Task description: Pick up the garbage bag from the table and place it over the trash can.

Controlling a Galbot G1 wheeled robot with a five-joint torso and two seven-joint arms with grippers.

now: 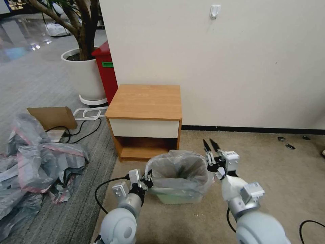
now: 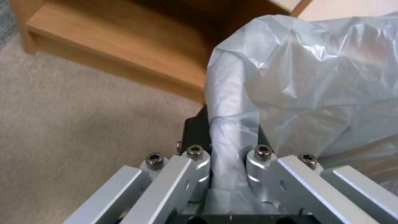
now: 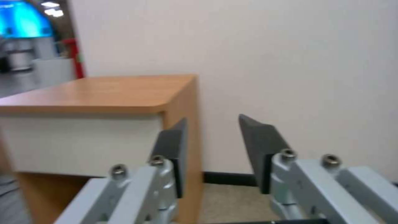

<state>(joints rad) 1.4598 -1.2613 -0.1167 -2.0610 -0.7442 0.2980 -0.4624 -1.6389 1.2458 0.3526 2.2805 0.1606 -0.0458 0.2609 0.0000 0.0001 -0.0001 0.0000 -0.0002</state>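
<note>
The garbage bag [image 1: 178,169] is draped into and over the trash can [image 1: 177,197], which stands on the beige carpet just in front of the desk [image 1: 145,101], near its lower shelf. The bag's mouth faces upward and stands open, its plastic puffed above the rim, and the can's long axis runs left to right across the scene, with the bag spread along it. The left claw [image 1: 148,179] sits at the left end of the bag's rim, clenched on a gathered fold of the plastic; in the left wrist view that fold [image 2: 226,146] runs straight between the fingers [image 2: 195,130], and the rest of the bag [image 2: 315,87] billows away to the far right of the claw toward the desk's shelf. The right claw [image 1: 210,146] is raised above the right end of the can, just beside the bag's right edge but apart from it, released, its two dark fingers [image 3: 259,149] parted with nothing between them and pointing up and away toward the wall. The desk's top is bare. A heap of grey-and-pink bags [image 1: 37,159] lies on the floor far to the left.
</note>
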